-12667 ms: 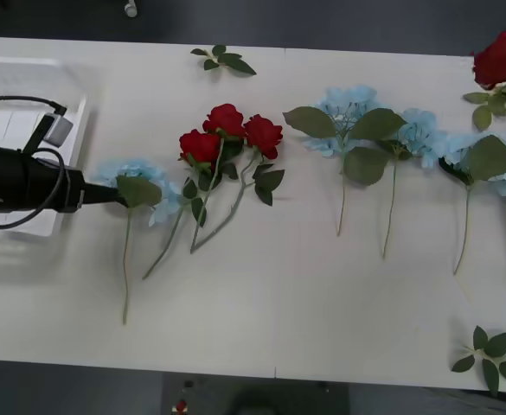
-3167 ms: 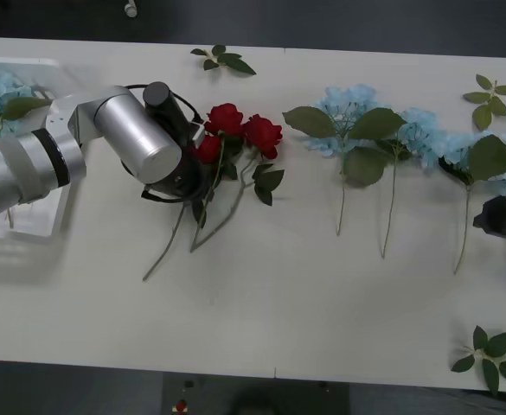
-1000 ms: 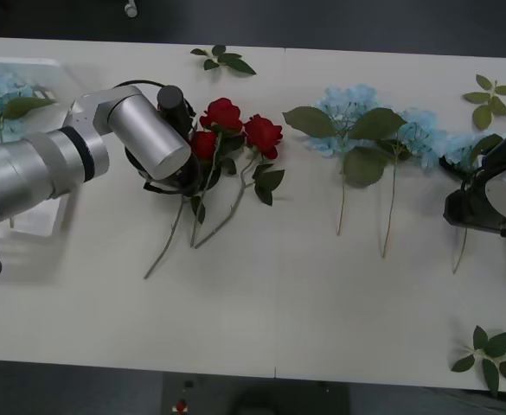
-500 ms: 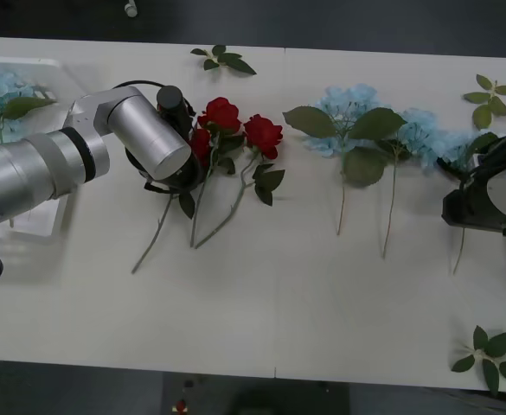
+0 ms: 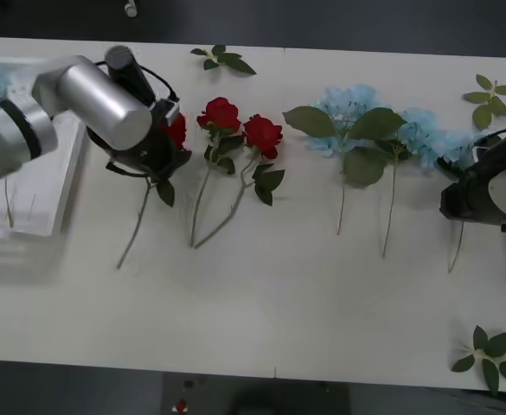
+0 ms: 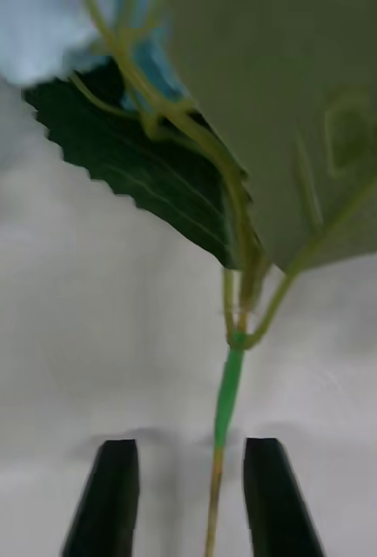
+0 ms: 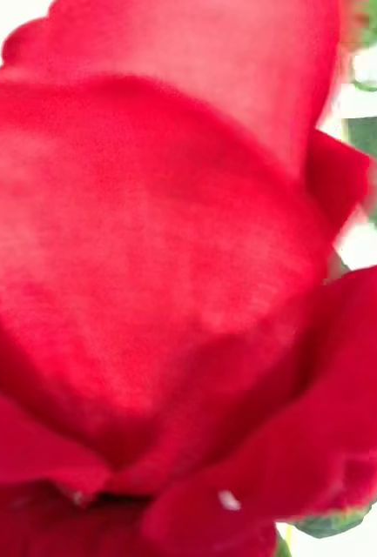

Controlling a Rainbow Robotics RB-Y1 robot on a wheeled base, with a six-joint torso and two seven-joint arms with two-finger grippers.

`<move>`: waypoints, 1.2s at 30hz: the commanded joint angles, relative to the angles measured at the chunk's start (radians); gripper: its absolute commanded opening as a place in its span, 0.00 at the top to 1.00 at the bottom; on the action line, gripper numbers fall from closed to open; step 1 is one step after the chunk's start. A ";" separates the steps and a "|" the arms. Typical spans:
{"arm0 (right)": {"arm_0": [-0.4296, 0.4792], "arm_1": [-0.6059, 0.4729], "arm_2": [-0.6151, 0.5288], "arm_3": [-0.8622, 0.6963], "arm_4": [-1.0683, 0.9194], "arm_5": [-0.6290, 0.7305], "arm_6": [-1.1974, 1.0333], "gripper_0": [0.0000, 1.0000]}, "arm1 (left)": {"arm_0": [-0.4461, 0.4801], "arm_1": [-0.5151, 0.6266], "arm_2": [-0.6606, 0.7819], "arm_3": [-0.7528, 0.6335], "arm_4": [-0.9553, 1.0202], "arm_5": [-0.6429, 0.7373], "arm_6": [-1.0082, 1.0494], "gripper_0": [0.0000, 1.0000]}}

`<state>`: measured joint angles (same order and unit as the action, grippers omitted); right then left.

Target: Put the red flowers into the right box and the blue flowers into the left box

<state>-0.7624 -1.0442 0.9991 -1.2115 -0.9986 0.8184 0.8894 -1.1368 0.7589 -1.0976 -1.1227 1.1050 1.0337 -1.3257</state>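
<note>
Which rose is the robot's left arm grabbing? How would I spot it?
Start at the left box at the table's left end. Just beside it the left gripper covers a red rose, whose stem trails toward the table's front edge. The two other roses lie apart, with nothing touching them.

Overhead front view; close wrist views

Left arm reaching in from left, right gripper (image 6: 188,496) low at right edge, fingers (image 6: 110,505) parted
</note>
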 commanded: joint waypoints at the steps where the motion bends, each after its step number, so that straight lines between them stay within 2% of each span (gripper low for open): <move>1: -0.012 -0.046 -0.002 -0.034 -0.005 -0.005 0.036 0.00 | -0.014 0.154 0.076 -0.065 0.064 0.062 -0.096 1.00; 5: -0.012 -0.074 -0.004 -0.054 -0.015 -0.001 0.037 0.00 | -0.014 0.220 0.166 -0.088 0.128 0.146 -0.213 1.00; 10: -0.015 -0.172 -0.027 -0.165 -0.066 0.073 0.057 0.00 | 0.000 0.254 0.315 -0.103 0.239 0.217 -0.340 1.00; 11: -0.015 -0.226 -0.050 -0.232 -0.112 0.117 0.079 0.00 | 0.028 0.252 0.395 -0.103 0.283 0.217 -0.402 1.00; 15: -0.015 -0.332 -0.128 -0.349 -0.262 0.220 0.171 0.00 | 0.121 0.211 0.590 -0.106 0.400 0.206 -0.561 1.00; 21: -0.015 -0.404 -0.246 -0.401 -0.532 0.283 0.304 0.00 | 0.265 0.152 0.791 -0.106 0.679 0.190 -0.854 1.00; 28: 0.008 -0.455 -0.304 -0.388 -0.908 0.262 0.513 0.00 | 0.377 0.069 0.831 -0.095 1.107 0.187 -1.113 1.00; 30: 0.043 -0.468 -0.304 -0.364 -1.088 0.223 0.609 0.00 | 0.393 0.037 0.831 -0.095 1.168 0.187 -1.167 1.00; 33: 0.121 -0.482 -0.304 -0.326 -1.361 0.186 0.869 0.00 | 0.410 -0.019 0.832 -0.095 1.233 0.186 -1.224 1.00; 36: 0.176 -0.485 -0.304 -0.321 -1.454 0.189 1.017 0.00 | 0.423 -0.069 0.831 -0.095 1.270 0.166 -1.268 1.00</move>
<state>-0.6389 -1.4983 0.7026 -1.5396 -2.3958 1.0041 1.7989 -0.7094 0.7198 -0.2733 -1.2082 2.3405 1.2241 -2.4833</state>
